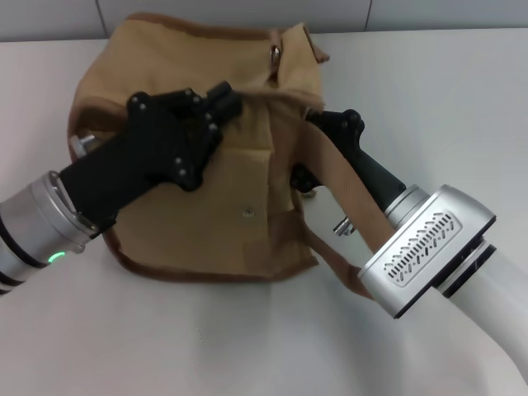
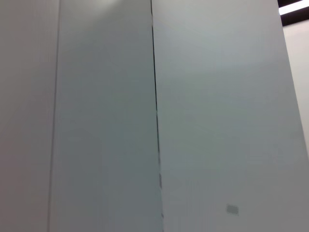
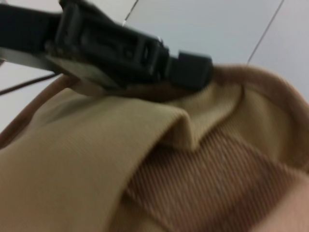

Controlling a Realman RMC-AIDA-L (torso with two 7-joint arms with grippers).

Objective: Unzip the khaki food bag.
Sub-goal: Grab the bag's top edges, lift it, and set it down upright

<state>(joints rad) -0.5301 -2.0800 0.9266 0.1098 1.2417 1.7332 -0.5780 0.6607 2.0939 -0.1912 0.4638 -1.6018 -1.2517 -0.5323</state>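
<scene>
While upright over the table [image 1: 462,99], khaki food bag [image 1: 165,223] under left hand [image 1: 227,101] and right hand [image 1: 309,153], grips unclear.

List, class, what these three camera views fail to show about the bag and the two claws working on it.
- Zipper of the khaki food bag: head view, hidden by left claw and folded fabric.
- Right claw tips: head view, tucked under the strap.
- Left wrist view: only wall panels.
- Right wrist view: blurred fabric close up, dark claw partly cut off.
</scene>
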